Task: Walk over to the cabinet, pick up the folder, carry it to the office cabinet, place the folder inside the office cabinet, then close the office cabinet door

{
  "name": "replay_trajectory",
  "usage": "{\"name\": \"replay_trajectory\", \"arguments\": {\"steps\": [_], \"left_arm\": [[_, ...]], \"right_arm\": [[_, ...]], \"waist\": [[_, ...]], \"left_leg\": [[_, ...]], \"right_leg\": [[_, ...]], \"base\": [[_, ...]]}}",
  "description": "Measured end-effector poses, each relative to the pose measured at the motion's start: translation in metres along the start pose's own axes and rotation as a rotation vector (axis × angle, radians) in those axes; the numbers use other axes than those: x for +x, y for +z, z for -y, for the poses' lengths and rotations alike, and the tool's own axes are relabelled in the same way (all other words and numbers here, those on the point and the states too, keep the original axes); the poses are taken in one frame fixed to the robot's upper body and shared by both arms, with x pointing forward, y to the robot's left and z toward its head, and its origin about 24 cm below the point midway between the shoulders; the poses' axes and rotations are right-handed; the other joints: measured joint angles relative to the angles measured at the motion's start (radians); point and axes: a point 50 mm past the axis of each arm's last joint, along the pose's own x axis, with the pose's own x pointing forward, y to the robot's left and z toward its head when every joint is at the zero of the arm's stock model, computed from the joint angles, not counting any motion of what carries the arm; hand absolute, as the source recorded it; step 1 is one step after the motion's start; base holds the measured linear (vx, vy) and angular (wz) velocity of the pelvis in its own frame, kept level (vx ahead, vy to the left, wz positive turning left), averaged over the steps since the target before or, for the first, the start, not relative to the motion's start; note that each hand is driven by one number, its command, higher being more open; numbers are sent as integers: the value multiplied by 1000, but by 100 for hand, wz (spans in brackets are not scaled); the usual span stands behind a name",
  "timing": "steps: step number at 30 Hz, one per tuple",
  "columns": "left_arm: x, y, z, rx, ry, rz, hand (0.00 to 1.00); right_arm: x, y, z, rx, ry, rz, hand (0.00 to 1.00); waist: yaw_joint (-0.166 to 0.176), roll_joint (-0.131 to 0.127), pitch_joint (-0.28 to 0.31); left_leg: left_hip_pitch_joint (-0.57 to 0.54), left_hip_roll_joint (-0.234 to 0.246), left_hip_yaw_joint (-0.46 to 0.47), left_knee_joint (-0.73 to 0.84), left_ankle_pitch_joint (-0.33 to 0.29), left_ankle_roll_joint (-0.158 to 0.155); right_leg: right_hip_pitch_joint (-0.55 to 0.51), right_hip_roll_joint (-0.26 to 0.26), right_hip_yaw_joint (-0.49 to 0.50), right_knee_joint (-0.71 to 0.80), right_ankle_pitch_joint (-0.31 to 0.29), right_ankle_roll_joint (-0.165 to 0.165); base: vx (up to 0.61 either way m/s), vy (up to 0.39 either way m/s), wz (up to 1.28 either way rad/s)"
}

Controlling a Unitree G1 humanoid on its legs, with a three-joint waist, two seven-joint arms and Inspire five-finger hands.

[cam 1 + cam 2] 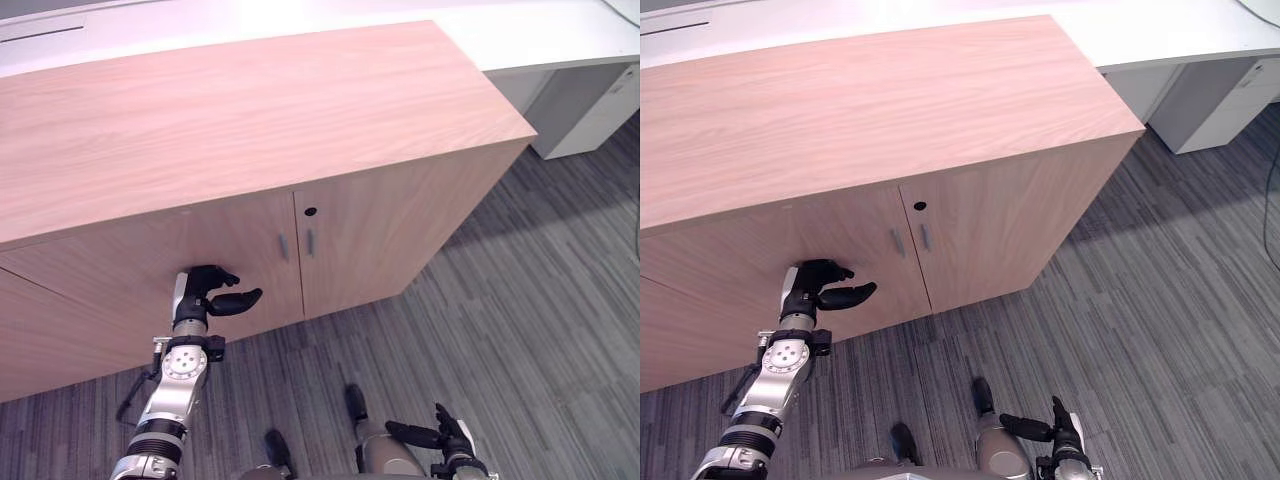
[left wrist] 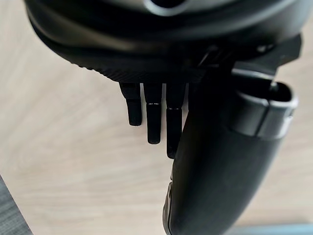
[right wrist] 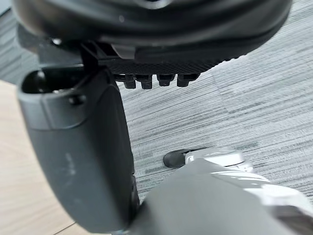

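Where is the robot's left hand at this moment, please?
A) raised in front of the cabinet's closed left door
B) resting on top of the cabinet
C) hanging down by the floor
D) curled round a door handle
A: the left hand is up before the closed left door of the cabinet, apart from that door's handle.
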Motion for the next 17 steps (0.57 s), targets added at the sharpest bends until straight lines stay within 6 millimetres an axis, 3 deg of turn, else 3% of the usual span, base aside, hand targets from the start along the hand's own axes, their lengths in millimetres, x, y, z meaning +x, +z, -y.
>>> {"name": "replay_trajectory", "arguments": {"steps": [3,6,12,13,17], "left_arm": [[-10,-10,5,-14,-14,-31,100],[-35,-27,19,-89,-43,-84,100],[-94,-81,33,-189,-120,-315,100],[-105,-98,34,-182,-135,-393,100],[-140,-143,30,-169,-116,-635,100]], "right_arm": [[2,7,-1,-1,9,18,100],[3,8,0,1,6,20,100],[5,17,10,19,-40,50,100],[5,20,14,13,-49,56,100],[7,32,17,23,-62,103,100]], "waist": [[-2,4,0],[-1,7,1],[38,37,-18],[49,42,-20],[55,39,-26]], "left_leg": [[3,4,-17,0,-2,0],[15,2,-44,0,-3,1],[34,-3,-72,-8,-11,-2],[40,-3,-78,-8,-11,1],[49,-3,-112,-9,-13,4]], "right_leg": [[11,-1,-21,0,-3,-4],[34,-4,-47,0,-19,-8],[59,-10,-77,15,-53,-2],[68,-11,-82,14,-55,-1],[95,-15,-112,14,-66,-1]], "base": [[31,-12,14],[2,-13,23],[13,-11,16],[34,-14,16],[35,-17,23]]}}
